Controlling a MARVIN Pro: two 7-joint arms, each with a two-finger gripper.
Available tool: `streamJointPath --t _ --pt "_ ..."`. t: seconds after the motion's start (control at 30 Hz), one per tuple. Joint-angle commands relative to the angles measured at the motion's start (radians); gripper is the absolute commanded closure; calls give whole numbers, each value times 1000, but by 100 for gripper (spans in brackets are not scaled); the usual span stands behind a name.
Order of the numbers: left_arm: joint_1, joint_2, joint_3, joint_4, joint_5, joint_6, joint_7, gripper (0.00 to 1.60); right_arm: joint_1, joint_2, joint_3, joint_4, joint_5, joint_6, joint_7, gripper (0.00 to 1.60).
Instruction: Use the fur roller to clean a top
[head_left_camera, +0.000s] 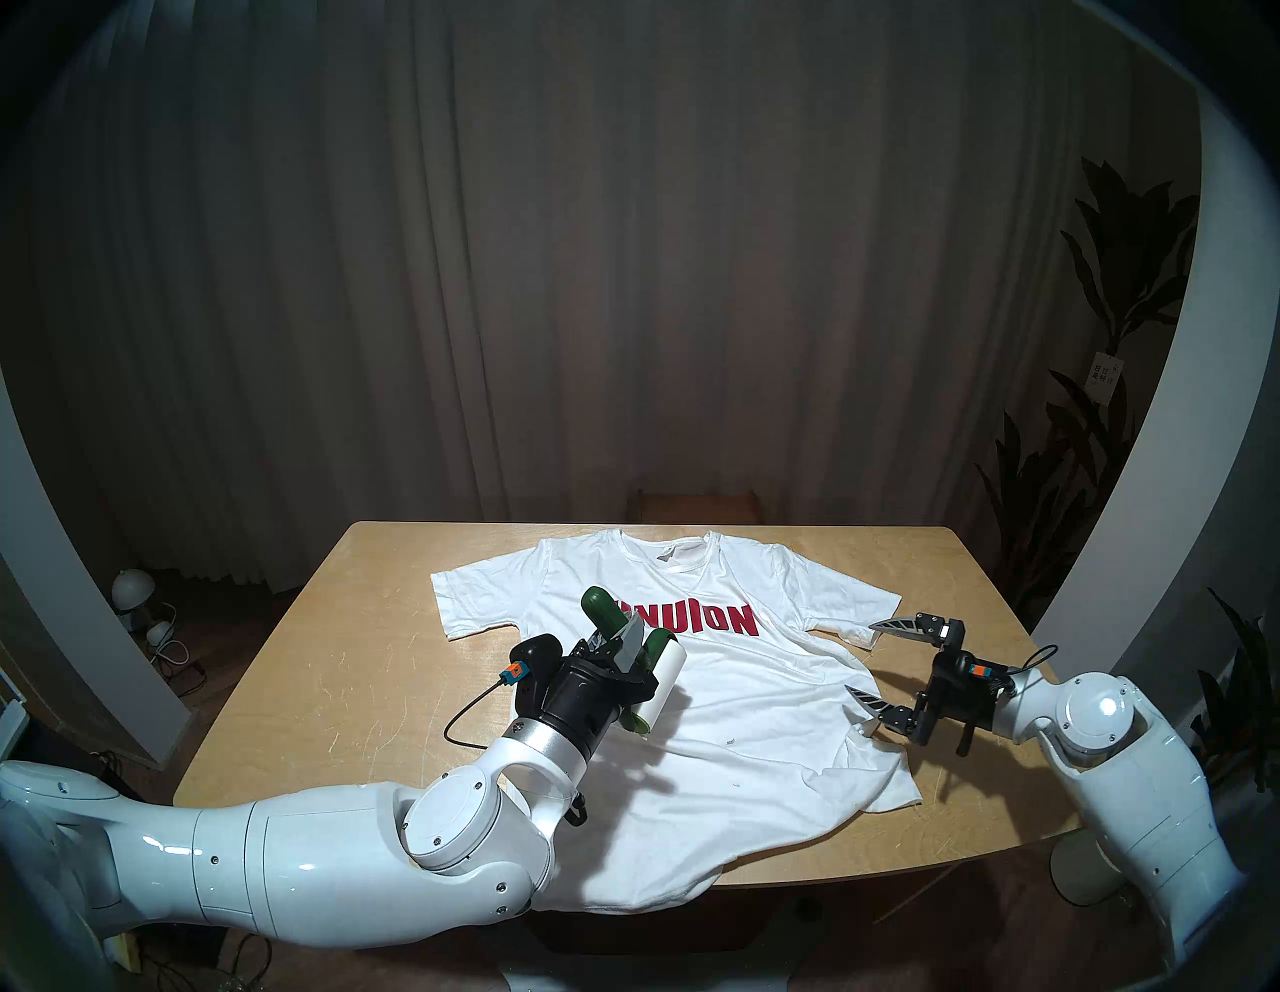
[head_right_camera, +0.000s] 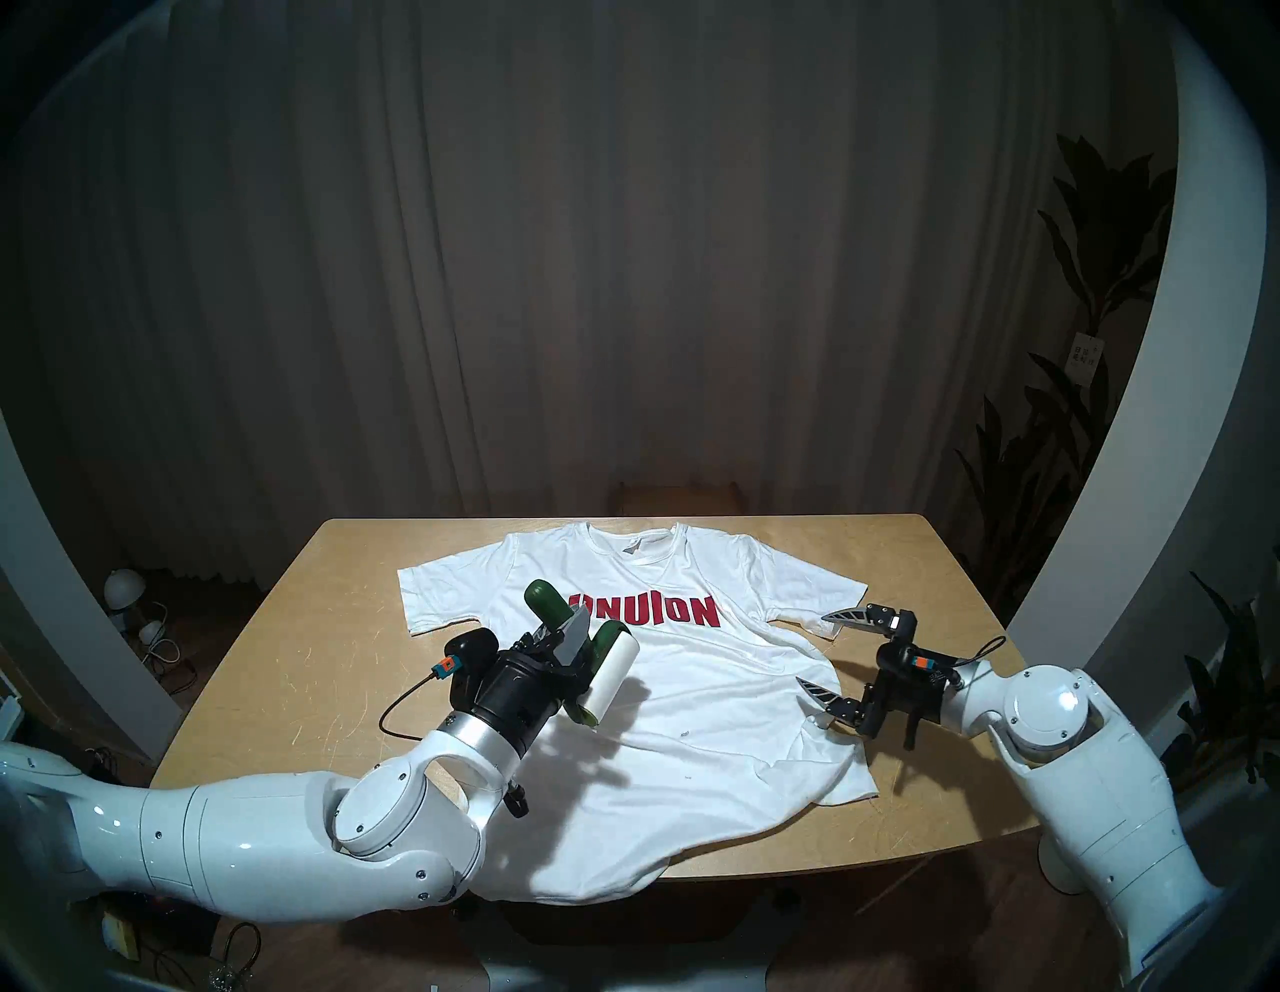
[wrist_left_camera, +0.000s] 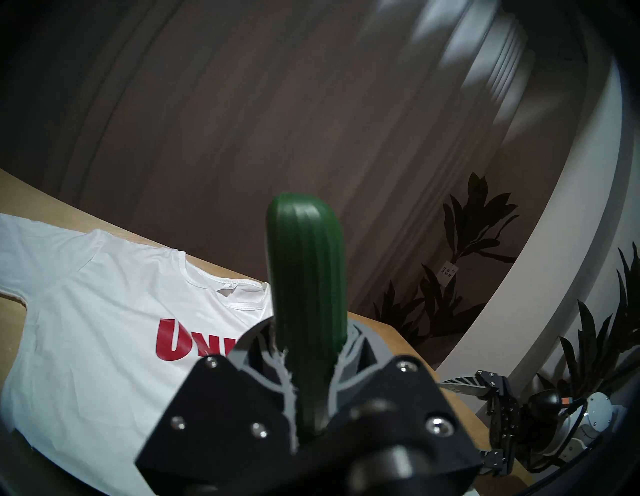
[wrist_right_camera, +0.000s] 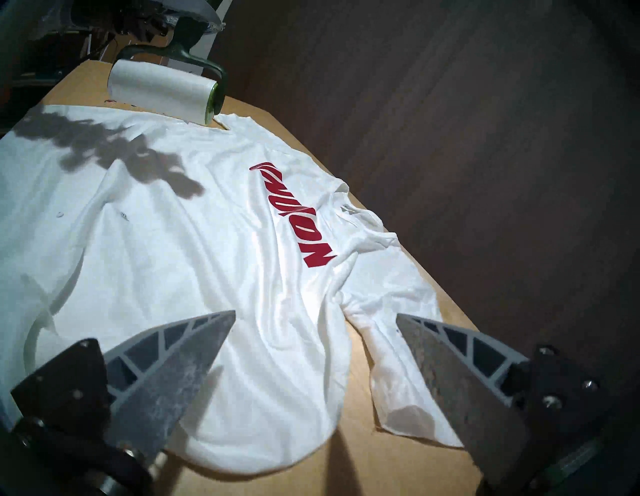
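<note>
A white T-shirt (head_left_camera: 734, 700) with red lettering lies spread face up across the wooden table (head_left_camera: 291, 665), collar toward the far edge, hem hanging over the near edge. The left gripper (head_left_camera: 627, 641) is clamped on the dark green handle of the fur roller (head_left_camera: 661, 682), holding its white roll just above the shirt's chest on the side nearer the table's left edge. The right gripper (head_left_camera: 874, 658) hangs with its jaws spread wide and empty at the shirt's right side, near the sleeve by the right edge.
</note>
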Motion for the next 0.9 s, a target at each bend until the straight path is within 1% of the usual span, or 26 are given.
streamJointPath --t 0.0,0.07,0.13,0.2,0.33,0.43,0.53,0.6,0.67,0.7,0.77,0.87 --pt "-14 -15 2 -28 22 -3 -37 160 43 -21 -17 25 1 -21 -3 0" --pt "-22 -17 6 -24 -6 20 -60 160 23 -29 -24 24 9 -21 -4 0" --pt "-23 -20 7 -22 -14 25 -66 160 17 -31 -24 18 12 -18 -6 0" --pt "-29 -26 12 -12 -33 34 -106 160 -7 -20 -20 14 19 -23 0 0" --pt "-31 -42 13 -1 -44 44 -120 160 -26 -3 -16 14 14 -30 6 0" --pt "-30 -89 18 32 -41 55 -118 160 -42 3 -15 21 8 -41 6 0" --pt "-32 -121 25 53 -23 68 -106 160 -46 5 -19 27 4 -44 8 0" --pt "-32 -128 26 56 -17 69 -104 160 -43 8 -23 30 -1 -52 12 0" --pt "-35 -139 32 55 1 90 -71 160 -42 7 -25 33 -2 -53 12 0" --pt "-36 -152 36 52 23 112 -25 160 -32 2 -32 46 -9 -58 12 0" --pt "-35 -156 36 51 25 117 -17 160 -28 0 -35 51 -12 -60 12 0" --pt "-33 -163 35 31 23 141 27 160 -13 -3 -44 66 -18 -61 16 0"
